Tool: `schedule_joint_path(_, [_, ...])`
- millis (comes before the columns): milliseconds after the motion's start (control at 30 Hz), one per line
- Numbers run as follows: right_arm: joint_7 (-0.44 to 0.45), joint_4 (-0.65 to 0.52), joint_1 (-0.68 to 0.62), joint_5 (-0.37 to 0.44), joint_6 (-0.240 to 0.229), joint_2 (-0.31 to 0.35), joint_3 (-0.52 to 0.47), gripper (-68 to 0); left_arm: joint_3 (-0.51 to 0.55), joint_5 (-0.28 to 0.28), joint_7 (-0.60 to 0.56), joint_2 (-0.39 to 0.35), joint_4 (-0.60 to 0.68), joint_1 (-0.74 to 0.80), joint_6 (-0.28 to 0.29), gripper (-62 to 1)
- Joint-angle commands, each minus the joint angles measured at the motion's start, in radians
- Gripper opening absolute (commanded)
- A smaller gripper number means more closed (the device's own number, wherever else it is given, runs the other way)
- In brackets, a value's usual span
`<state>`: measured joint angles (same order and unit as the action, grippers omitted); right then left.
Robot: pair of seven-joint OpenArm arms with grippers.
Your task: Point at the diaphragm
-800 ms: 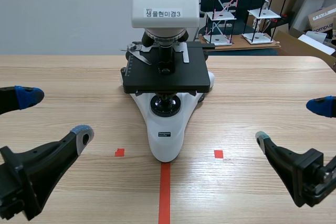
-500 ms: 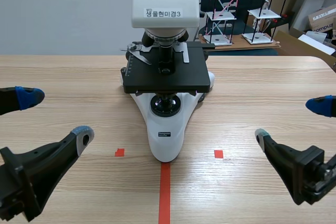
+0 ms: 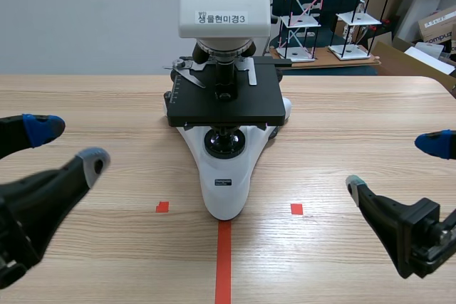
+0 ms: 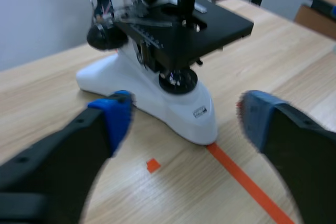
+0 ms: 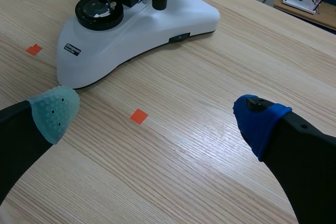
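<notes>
A white microscope [image 3: 226,183] with a black stage [image 3: 224,105] stands at the table's middle. Its diaphragm [image 3: 226,131] is the dark part tucked under the stage, just above the round lamp lens [image 3: 227,144], and is mostly hidden. My left gripper [image 3: 68,144] hangs open at the left, well short of the microscope. In the left wrist view the left gripper [image 4: 186,114] faces the base, with the diaphragm [image 4: 181,67] ahead under the stage. My right gripper [image 3: 394,165] stands open at the right. In the right wrist view the right gripper [image 5: 156,115] sits beside the base [image 5: 131,35], holding nothing.
Small orange-red squares [image 3: 162,207] [image 3: 296,209] and a tape line [image 3: 224,261] mark the table near the microscope's foot. Wire-frame racks [image 3: 306,12] and cardboard boxes [image 3: 438,30] stand behind the table's far edge.
My left gripper has shifted: its near finger rose and swung toward the left in the scene view. The right arm and the microscope stayed put.
</notes>
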<state>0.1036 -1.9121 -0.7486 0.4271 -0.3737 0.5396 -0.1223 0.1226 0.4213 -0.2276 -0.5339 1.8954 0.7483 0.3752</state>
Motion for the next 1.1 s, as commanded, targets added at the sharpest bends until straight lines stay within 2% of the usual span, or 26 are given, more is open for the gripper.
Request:
schedule_joint_path(0, [0.013,-0.016,-0.002,0.003,0.004,0.000,-0.001,-1.9,-0.013,0.009,-0.056,0.007,-0.027,-0.001,0.002,-33.2])
schedule_joint_path(67, [0.013,-0.016,-0.002,0.000,0.004,0.000,-0.001,-1.9,-0.033,0.008,-0.114,0.007,-0.067,-0.016,0.006,-43.3])
schedule_joint_path(200, [0.013,-0.016,-0.002,0.000,0.004,0.000,-0.001,-1.9,-0.097,-0.002,-0.216,0.007,-0.175,-0.077,0.010,-56.9])
schedule_joint_path(367, [0.013,-0.016,-0.002,0.000,0.004,0.000,-0.001,-1.9,-0.221,-0.108,-0.366,0.012,-0.341,-0.194,0.010,-56.8])
schedule_joint_path(600, [0.013,-0.016,-0.002,-0.001,0.004,0.000,-0.001,-1.9,-0.360,-0.234,-0.509,0.081,-0.570,-0.369,0.009,-56.8])
schedule_joint_path(833, [0.013,-0.016,-0.002,-0.001,0.004,0.000,-0.001,-1.9,-0.426,-0.279,-0.640,0.188,-0.786,-0.525,0.008,-56.8])
schedule_joint_path(1000, [0.013,-0.016,-0.002,-0.001,0.004,0.000,-0.001,-1.9,-0.443,-0.364,-0.702,0.271,-0.925,-0.621,0.001,-56.8])
schedule_joint_path(1067, [0.013,-0.016,-0.002,0.000,0.004,0.000,-0.001,-1.9,-0.443,-0.367,-0.726,0.302,-0.973,-0.653,0.001,-56.8])
